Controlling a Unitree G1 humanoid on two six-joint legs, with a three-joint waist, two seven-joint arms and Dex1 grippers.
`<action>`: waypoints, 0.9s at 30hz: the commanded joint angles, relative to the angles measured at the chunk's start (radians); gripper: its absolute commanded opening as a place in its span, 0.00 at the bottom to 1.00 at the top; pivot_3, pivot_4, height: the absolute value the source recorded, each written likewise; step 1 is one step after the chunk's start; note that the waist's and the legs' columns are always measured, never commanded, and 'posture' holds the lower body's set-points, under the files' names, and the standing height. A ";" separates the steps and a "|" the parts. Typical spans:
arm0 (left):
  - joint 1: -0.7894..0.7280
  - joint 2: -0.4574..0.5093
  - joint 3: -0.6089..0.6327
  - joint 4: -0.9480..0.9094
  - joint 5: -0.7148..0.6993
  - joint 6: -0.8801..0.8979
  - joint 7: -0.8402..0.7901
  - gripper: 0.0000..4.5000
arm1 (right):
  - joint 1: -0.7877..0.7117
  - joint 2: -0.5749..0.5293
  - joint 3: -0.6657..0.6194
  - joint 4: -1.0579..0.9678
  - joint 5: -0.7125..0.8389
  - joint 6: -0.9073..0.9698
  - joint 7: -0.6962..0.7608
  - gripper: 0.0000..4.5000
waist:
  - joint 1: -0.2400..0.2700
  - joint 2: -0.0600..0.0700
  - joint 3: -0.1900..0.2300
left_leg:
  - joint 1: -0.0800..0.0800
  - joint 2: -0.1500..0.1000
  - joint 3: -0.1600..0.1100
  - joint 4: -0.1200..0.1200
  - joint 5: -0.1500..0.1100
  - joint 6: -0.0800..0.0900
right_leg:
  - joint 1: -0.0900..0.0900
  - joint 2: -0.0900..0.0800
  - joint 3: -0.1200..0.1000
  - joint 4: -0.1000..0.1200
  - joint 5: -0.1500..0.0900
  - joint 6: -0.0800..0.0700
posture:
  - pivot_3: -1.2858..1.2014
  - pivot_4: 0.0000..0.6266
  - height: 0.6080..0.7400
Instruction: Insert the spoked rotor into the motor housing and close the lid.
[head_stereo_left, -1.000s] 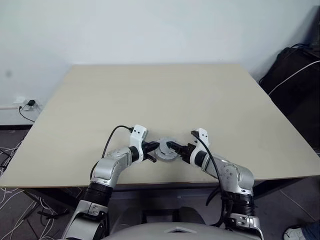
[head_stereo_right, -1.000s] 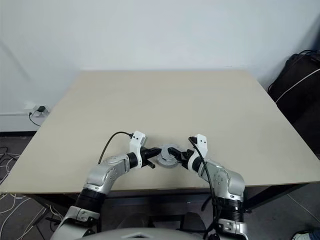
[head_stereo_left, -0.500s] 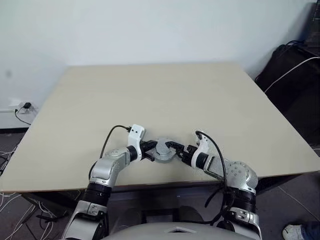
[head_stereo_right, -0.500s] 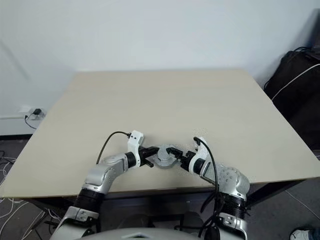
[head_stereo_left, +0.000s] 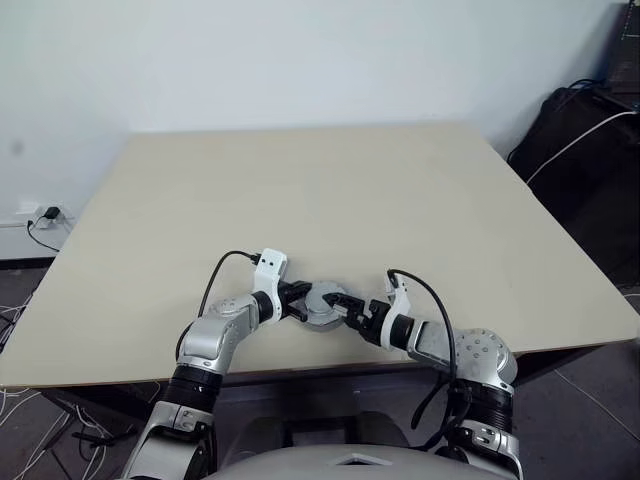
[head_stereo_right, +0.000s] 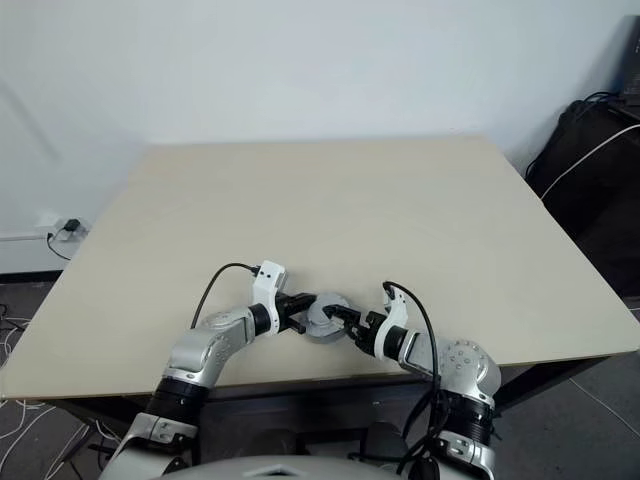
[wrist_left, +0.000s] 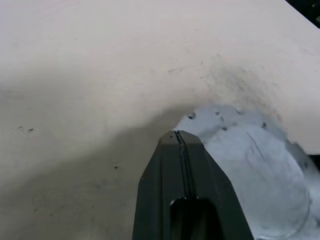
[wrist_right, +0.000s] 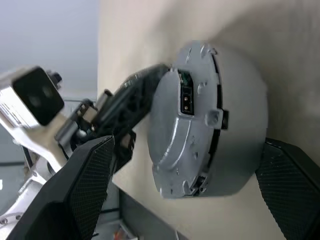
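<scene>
Closed motor housing (head_stereo_left: 322, 304) near the surface's (head_stereo_left: 300, 190) near edge, left end effector (head_stereo_left: 297, 302) pressed together against it, right end effector (wrist_right: 185, 185) spread around it, connector slot visible from the right wrist, far surface open.

head views evenly lit, soft diffuse room light, no hard glare on the table (head_stereo_left: 320, 190); wall behind goes slightly darker toward the upper left. only faint soft shadow under the arms at the near edge. dark bag (head_stereo_left: 585, 150) at the right edge loses detail in shade. left wrist view is washed out and soft, though the left gripper (wrist_left: 181, 142) is fairly sharp, grey shadow pooling in the lower left. right wrist view is sharper on the motor housing (wrist_right: 205, 120), with fingers (wrist_right: 87, 190) blurred at the bottom corners.
</scene>
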 joint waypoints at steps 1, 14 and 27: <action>0.000 -0.016 -0.022 -0.013 -0.009 0.001 -0.011 0.00 | -0.026 0.030 0.026 -0.035 0.058 -0.007 0.029 0.81 | -0.002 0.000 0.000 | 0.000 0.000 0.000 0.000 0.000 0.000 | 0.000 0.000 0.000 0.000 0.000 0.000 | 0.52 0.00 1.00; 0.005 -0.024 -0.016 -0.014 -0.006 0.000 -0.013 0.00 | -0.007 0.008 0.036 -0.042 0.052 -0.002 0.032 0.28 | -0.006 0.001 -0.001 | 0.000 0.000 0.000 0.000 0.000 0.000 | 0.000 0.000 0.000 0.000 0.000 0.000 | 0.52 0.00 1.00; 0.097 -0.174 0.286 -0.221 -0.184 -0.137 0.213 0.00 | 0.042 0.045 -0.012 -0.061 0.073 -0.025 -0.007 0.28 | -0.007 0.003 -0.003 | -0.002 0.001 0.001 0.000 0.000 0.000 | -0.002 -0.001 0.001 0.000 0.001 0.000 | 0.52 0.00 1.00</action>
